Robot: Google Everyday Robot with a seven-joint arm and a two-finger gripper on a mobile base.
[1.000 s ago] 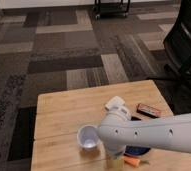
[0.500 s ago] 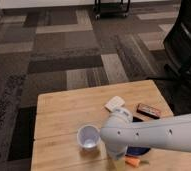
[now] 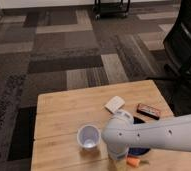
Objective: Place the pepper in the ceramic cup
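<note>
The white arm (image 3: pixel 159 136) reaches in from the right edge of the view and lies across the near part of the wooden table (image 3: pixel 64 110). Its rounded end bends down toward the tabletop. The gripper (image 3: pixel 120 161) hangs below that end at the very bottom of the view, low over the table's near edge. Most of it is hidden by the arm's own bulk and cut off by the frame. I cannot tell whether it is spread or closed, or whether it holds anything.

The pepper (image 3: pixel 134 162) shows as a small orange shape just beside the gripper, on the side toward the right edge of the view. It sits low at the table's near edge and is outside the cup. Whether the gripper touches it cannot be made out.

The cup (image 3: pixel 89 137) stands upright on the table, just beside the arm's rounded end on the side toward the left edge. Its mouth faces up, and only its pale wall and bottom show inside.

A dark blue bowl (image 3: pixel 139 151) sits under the arm, with parts of it showing on both the far and near sides of the arm. A pale block (image 3: pixel 115 104) lies farther back on the table, apart from the cup. A dark flat packet (image 3: pixel 149 110) with a reddish marking lies near the block, toward the right.

Beyond the table is patterned carpet (image 3: pixel 64 55). A black chair (image 3: pixel 186 45) stands at the right, and a dark cart (image 3: pixel 111 7) stands at the far end of the room.
</note>
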